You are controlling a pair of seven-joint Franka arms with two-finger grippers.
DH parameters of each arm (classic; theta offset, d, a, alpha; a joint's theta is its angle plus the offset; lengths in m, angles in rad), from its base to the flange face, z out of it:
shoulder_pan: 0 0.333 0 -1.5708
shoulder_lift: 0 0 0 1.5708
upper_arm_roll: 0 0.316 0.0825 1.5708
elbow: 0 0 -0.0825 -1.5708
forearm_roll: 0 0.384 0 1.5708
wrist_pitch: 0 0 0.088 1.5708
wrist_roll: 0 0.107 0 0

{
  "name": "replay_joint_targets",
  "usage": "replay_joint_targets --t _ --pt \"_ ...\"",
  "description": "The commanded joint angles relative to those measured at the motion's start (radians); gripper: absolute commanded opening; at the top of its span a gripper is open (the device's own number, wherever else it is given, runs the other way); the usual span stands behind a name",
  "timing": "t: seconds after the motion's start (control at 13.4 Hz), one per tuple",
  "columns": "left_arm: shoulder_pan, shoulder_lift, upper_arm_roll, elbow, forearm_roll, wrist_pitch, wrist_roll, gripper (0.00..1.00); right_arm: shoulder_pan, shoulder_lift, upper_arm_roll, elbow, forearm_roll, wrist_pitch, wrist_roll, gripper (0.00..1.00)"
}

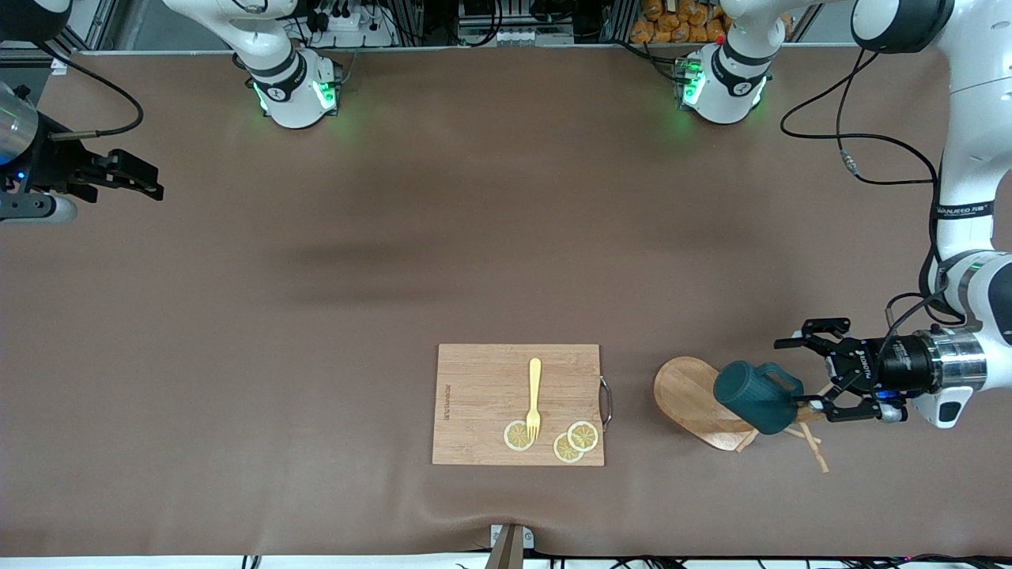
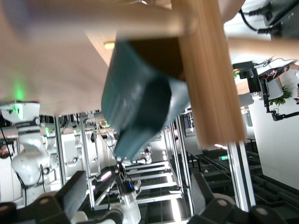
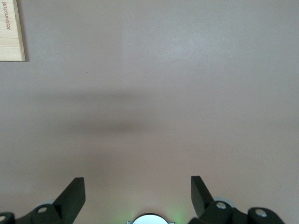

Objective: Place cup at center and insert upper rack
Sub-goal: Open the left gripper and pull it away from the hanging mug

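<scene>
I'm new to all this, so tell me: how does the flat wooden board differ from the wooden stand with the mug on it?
The cutting board lies flat and rectangular, carrying a fork and lemon slices. The mug tree stands upright, its oval base flat on the table, with the cup on it. Both are light wood.

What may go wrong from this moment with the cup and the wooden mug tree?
1. The mug tree stands upright with the teal cup on it; the cup might roll off.
2. The left tool is open close beside the cup's handle, so any move may knock it.
3. The right tool waits toward its own end of the table, too distant to steady anything.
</scene>
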Motion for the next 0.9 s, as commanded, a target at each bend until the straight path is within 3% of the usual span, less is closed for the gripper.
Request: replay_joint_targets --t 0.0,0.15,0.37,0.82 --pt "0.009 -0.067 -0.007 -0.004 -0.022 -0.019 -0.095 1.0 0.007 -0.012 -0.002 -0.009 0.009 0.002 0.013 1.0" --pt "0.007 -0.071 -0.008 0.059 -0.03 -0.019 -0.216 1.0 0.009 -0.012 -0.002 -0.009 0.009 0.002 0.019 1.0" --pt "0.004 -0.104 -0.019 0.061 -0.045 -0.02 -0.294 1.0 0.038 -0.011 -0.002 -0.009 0.009 0.004 0.06 1.0" --pt "-0.01 -0.201 -0.03 0.059 -0.03 -0.034 -0.29 1.0 0.058 -0.015 -0.002 -0.007 0.009 -0.002 0.084 1.0"
